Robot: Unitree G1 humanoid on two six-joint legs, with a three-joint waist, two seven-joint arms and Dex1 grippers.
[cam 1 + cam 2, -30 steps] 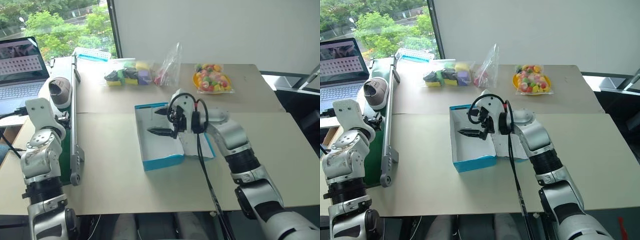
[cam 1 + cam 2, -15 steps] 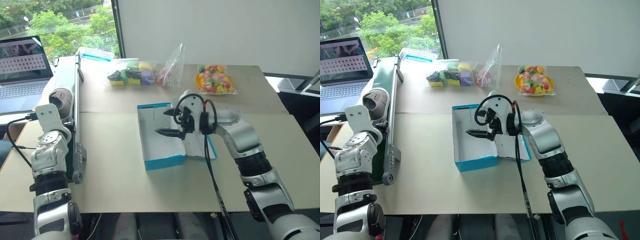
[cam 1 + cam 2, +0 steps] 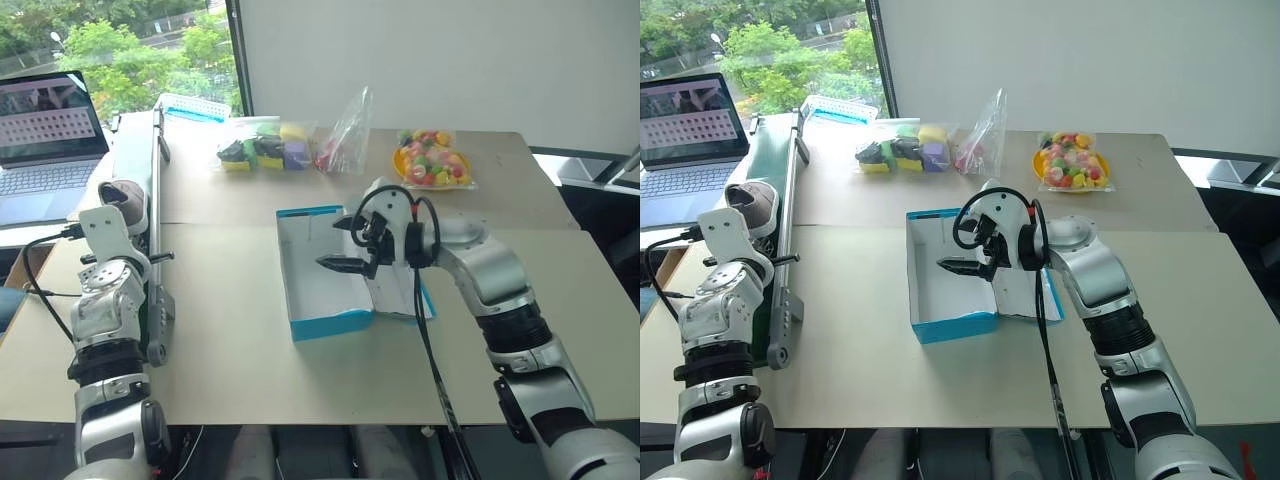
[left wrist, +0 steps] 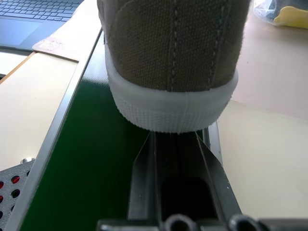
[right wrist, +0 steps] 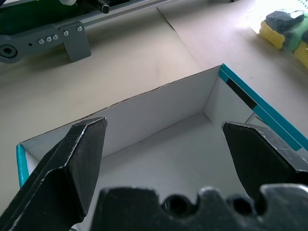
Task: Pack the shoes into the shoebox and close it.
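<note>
Beige tabletop (image 3: 230, 360): the left gripper (image 4: 173, 144), fingers together, sits below a shoe (image 4: 171, 57) heel on the left-edge conveyor (image 3: 780, 250); the right gripper (image 5: 163, 144), spread wide, hovers over the empty shoebox (image 3: 325, 325), ready to receive.

My right gripper (image 3: 340, 245) hangs with fingers spread wide over the open shoebox (image 3: 322, 318). Well off to the shoebox's left, my left gripper (image 4: 175, 149) has its fingers pressed together.

Beige table (image 3: 230, 350) with open blue shoebox (image 3: 320, 325), toy bags (image 3: 262, 150), laptop (image 3: 45, 150).
</note>
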